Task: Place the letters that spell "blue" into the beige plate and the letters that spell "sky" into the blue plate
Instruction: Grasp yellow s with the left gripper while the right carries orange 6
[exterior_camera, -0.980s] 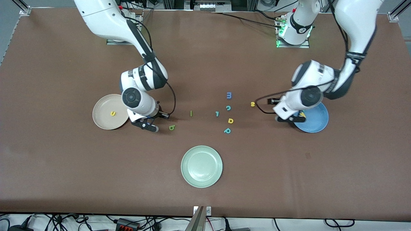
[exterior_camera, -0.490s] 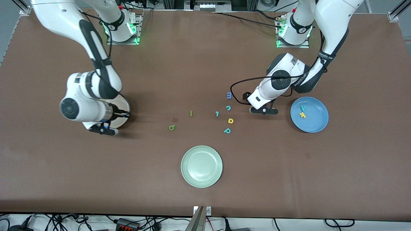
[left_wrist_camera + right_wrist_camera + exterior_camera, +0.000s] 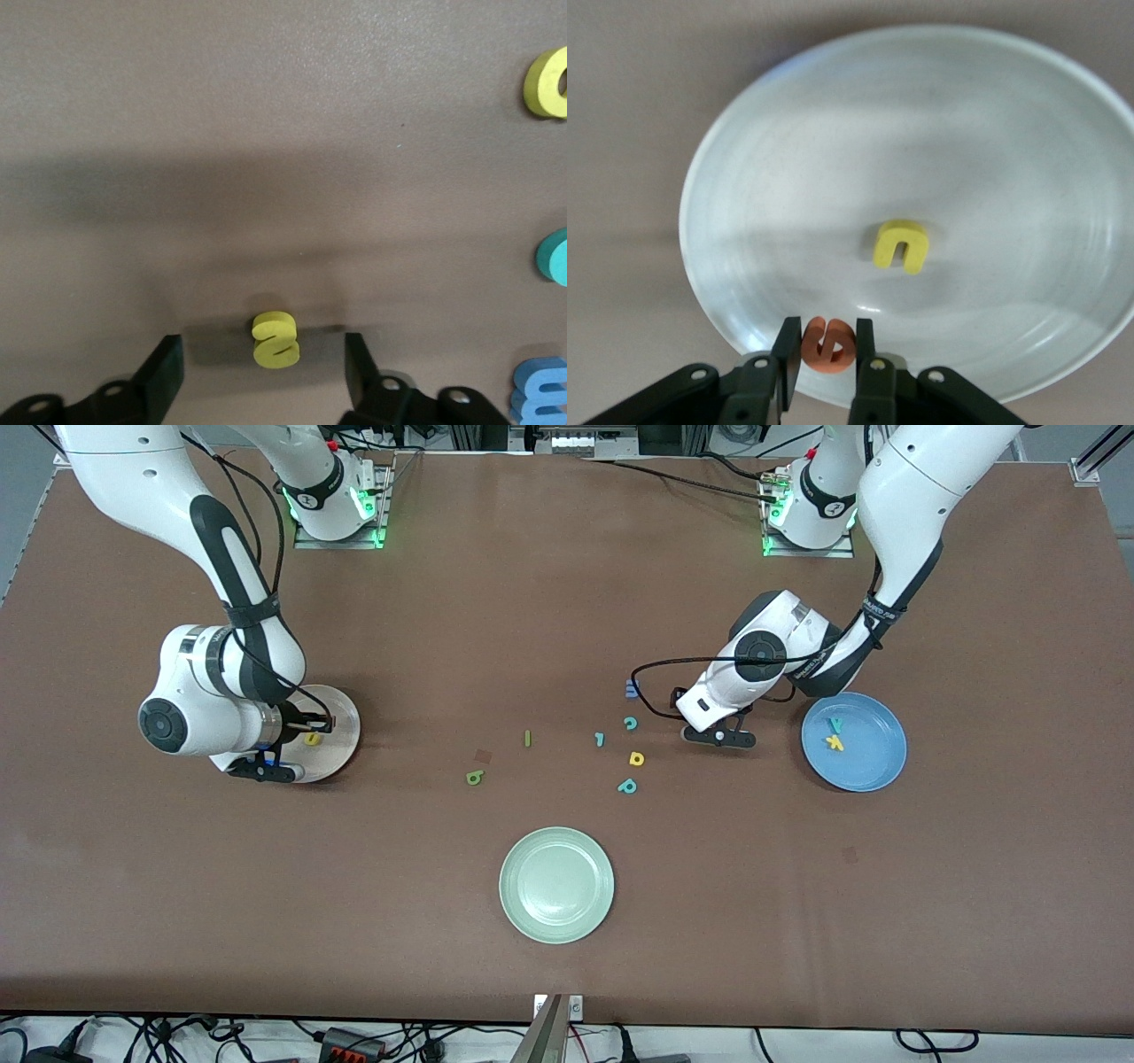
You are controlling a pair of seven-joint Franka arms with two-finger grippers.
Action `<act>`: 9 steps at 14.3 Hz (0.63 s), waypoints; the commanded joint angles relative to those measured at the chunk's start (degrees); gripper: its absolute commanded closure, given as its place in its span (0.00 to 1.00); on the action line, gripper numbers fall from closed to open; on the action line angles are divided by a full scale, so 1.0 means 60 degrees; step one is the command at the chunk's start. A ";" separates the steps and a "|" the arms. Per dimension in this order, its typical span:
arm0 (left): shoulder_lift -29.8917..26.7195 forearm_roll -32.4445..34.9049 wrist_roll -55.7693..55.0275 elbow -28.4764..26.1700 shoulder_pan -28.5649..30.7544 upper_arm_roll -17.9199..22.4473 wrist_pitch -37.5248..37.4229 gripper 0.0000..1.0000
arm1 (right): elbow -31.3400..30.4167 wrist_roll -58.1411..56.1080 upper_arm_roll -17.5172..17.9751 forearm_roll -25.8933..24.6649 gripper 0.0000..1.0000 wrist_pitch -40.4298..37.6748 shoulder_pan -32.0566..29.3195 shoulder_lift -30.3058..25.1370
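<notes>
One yellow s [image 3: 275, 339] lies between the left gripper's [image 3: 263, 363] open jaws.

Lighting is even and bright overhead, with soft shadows beneath both arms on the bench [image 3: 567, 974]. The wrist views are softer; the beige plate [image 3: 921, 124] shows mild glare.

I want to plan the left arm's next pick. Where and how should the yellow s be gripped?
The yellow s lies flat on the table, alone, between the open fingers of the left gripper. Probably best to come straight down from above and close on its two outer curved sides, across the middle. It is thin, so the fingertips must reach almost to the table.
</notes>
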 commanded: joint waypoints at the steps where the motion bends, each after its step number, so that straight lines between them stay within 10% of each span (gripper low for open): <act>1: 0.0000 0.0278 -0.0278 0.0073 -0.0116 0.0060 0.0055 0.63 | -0.0233 -0.0128 0.0012 -0.0012 0.15 0.0068 0.0053 -0.0158; 2: 0.0000 0.0278 -0.0278 0.0073 -0.0116 0.0060 0.0055 0.71 | -0.0145 -0.0128 0.0012 -0.0012 0.00 0.0082 0.0024 -0.0158; 6: 0.0000 0.0278 -0.0337 0.0073 -0.0145 0.0045 -0.0003 0.98 | 0.0878 0.0018 0.0042 -0.0026 0.00 -0.0064 0.0519 -0.0129; 9: -0.0320 0.0278 -0.0249 0.0233 0.0016 0.0002 -0.0614 0.99 | 0.2151 0.0004 0.0056 -0.0012 0.00 0.0111 0.1486 0.0571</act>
